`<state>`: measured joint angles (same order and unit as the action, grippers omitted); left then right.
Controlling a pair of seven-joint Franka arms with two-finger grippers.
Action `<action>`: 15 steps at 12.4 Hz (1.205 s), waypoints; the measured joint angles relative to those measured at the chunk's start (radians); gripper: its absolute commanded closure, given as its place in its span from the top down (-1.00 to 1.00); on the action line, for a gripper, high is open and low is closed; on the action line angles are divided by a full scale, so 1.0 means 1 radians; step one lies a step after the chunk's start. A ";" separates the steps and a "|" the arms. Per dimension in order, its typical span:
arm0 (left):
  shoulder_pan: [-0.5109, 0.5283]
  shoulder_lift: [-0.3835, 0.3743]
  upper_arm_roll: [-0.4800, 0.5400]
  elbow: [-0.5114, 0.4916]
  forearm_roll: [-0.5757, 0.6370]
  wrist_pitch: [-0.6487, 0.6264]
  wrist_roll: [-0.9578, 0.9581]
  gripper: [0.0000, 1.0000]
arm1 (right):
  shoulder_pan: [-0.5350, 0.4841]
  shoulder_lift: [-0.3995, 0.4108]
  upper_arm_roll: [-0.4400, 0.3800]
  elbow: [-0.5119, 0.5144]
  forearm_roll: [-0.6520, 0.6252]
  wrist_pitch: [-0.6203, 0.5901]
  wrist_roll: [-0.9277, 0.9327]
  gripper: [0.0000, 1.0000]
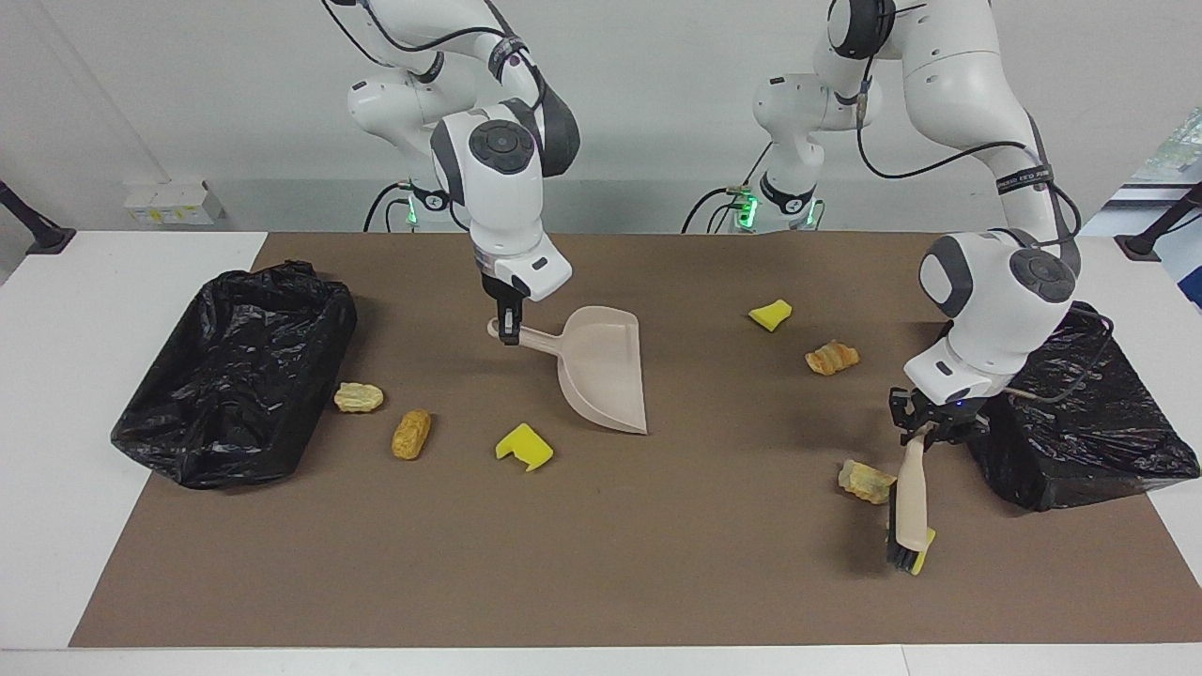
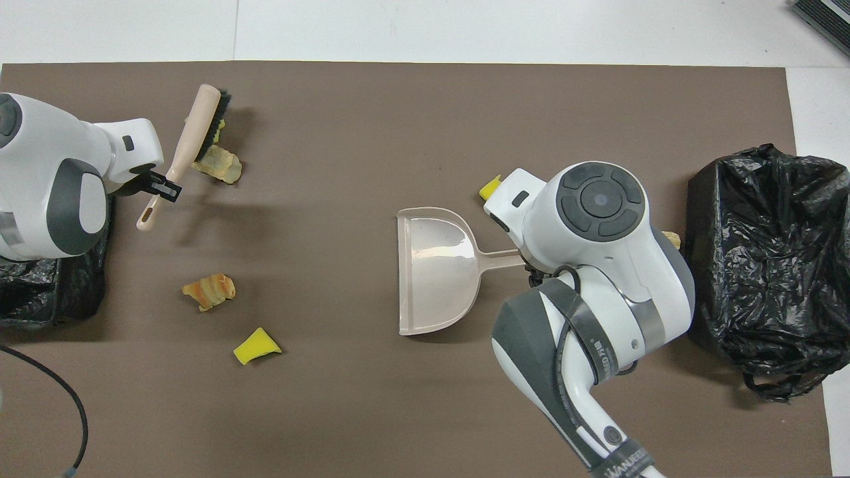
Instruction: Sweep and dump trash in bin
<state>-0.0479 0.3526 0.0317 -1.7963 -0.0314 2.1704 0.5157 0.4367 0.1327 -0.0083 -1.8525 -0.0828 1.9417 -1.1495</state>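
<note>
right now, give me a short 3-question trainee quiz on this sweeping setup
1. True or false: the dustpan already has trash in it.
2. Which tool does the left gripper hold? A) dustpan B) brush C) bin bag
3. Fill in: the brush head's bristles sit against a ____ sponge chunk.

Key
1. False. The pan looks empty in the overhead view; the right gripper holds its handle.
2. B. Its jaws are clamped on the brush handle, beside the black-bagged bin at the left arm's end.
3. Yellow. The yellow sponge chunk peeks out by the bristles, with a crusty lump close by.
</note>
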 measured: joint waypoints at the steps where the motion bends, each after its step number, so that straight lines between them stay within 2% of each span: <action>1: -0.004 -0.019 -0.003 -0.011 0.000 -0.091 0.001 -1.00 | 0.009 -0.001 0.000 0.000 -0.008 0.000 0.000 -1.00; 5: -0.045 -0.099 -0.006 -0.025 0.000 -0.518 -0.015 -1.00 | 0.029 -0.005 0.001 -0.001 -0.036 0.000 0.000 -1.00; 7: -0.076 -0.114 -0.010 -0.032 -0.021 -0.672 -0.075 -1.00 | 0.029 -0.005 0.001 -0.007 -0.038 0.002 0.000 -1.00; 11: -0.111 -0.155 -0.019 -0.030 -0.125 -0.742 -0.168 -1.00 | 0.029 -0.007 0.000 -0.042 -0.042 0.006 0.000 -1.00; 15: -0.112 -0.264 -0.006 -0.018 -0.159 -0.781 -0.216 -1.00 | 0.021 -0.009 -0.001 -0.065 -0.041 0.006 0.002 -1.00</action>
<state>-0.1595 0.0884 0.0253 -1.8140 -0.1902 1.3891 0.2995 0.4578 0.1234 -0.0093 -1.9172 -0.1241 1.9478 -1.1478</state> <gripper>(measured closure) 0.744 0.678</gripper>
